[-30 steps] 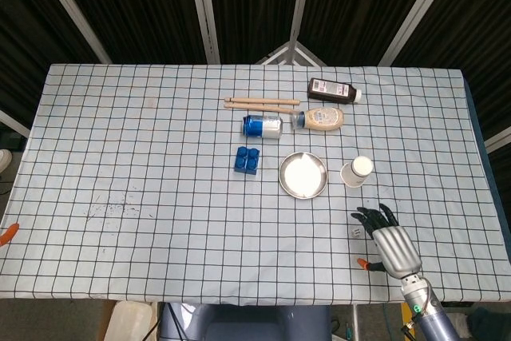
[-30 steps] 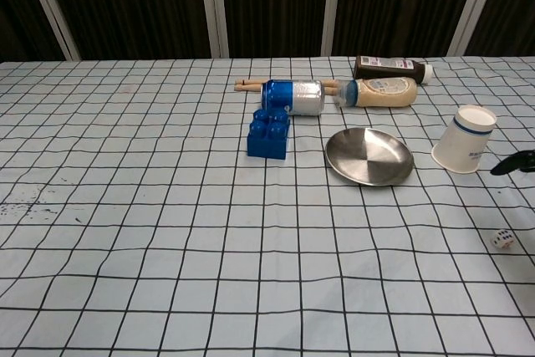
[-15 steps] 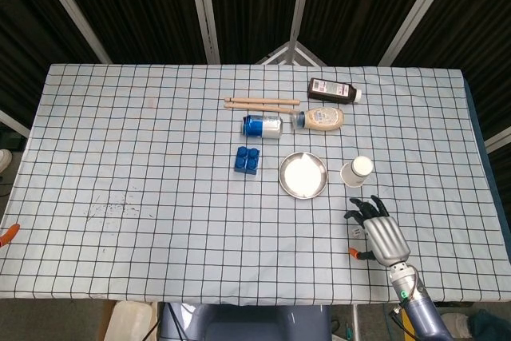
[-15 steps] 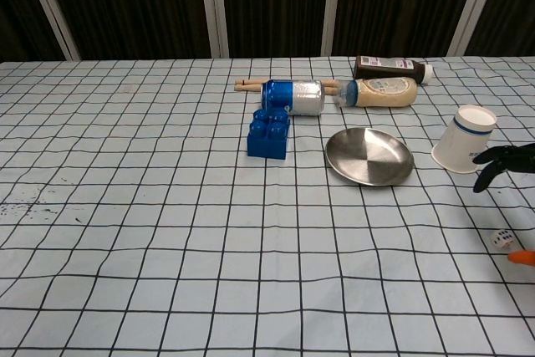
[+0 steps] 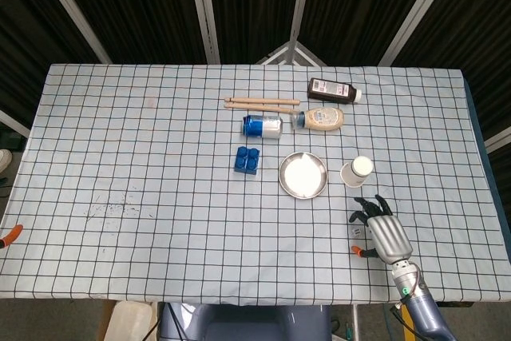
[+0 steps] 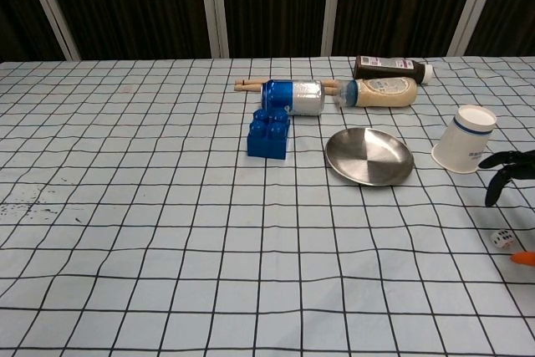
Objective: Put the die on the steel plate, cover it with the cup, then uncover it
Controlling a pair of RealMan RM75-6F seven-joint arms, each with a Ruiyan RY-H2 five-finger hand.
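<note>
Where cloth lies gridded — cubic die [image 6: 501, 239]

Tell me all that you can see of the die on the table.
The die is a small white cube with dark pips, too small to read. It lies on the checked cloth near the table's right front edge, apart from the steel plate and the cup. The right hand hangs just above it with fingers spread; nothing shows them touching it.
</note>
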